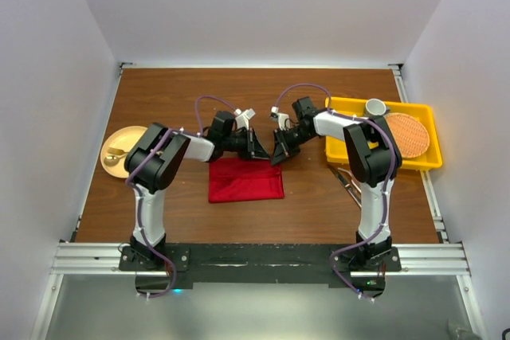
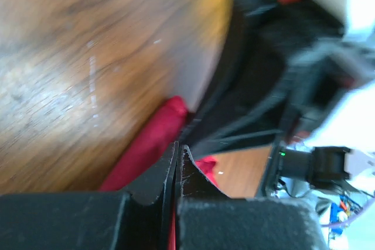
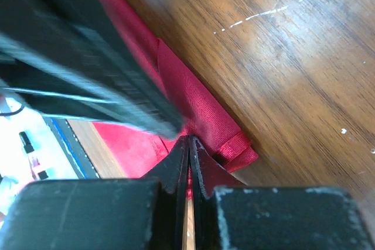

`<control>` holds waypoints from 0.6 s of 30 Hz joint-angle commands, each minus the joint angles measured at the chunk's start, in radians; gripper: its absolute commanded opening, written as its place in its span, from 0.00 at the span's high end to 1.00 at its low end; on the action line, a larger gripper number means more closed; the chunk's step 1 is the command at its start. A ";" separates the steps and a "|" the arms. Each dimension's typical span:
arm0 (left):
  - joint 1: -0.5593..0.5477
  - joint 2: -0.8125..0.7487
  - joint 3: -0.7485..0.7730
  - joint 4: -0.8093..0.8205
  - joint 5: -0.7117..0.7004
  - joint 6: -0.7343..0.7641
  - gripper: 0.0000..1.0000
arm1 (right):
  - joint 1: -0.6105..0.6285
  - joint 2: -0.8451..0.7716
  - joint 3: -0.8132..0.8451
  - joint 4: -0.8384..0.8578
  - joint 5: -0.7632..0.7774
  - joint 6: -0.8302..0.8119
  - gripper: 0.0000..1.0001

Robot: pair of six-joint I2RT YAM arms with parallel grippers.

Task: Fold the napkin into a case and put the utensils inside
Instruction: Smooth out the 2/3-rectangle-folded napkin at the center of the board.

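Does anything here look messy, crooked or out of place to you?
Nothing is spilled or broken. The deep-red fabric napkin sits slightly crooked, and its far right corner bunches into a small curl. The slim silver metal cutlery lies slanted beside the yellow plastic tray, not inside the napkin.

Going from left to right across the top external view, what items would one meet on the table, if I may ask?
A tan plate → red napkin → utensils → white cup → orange woven mat.
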 commanded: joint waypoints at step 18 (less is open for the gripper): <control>-0.041 0.086 0.083 -0.292 -0.183 0.119 0.99 | -0.035 -0.074 0.040 0.030 -0.144 0.152 0.72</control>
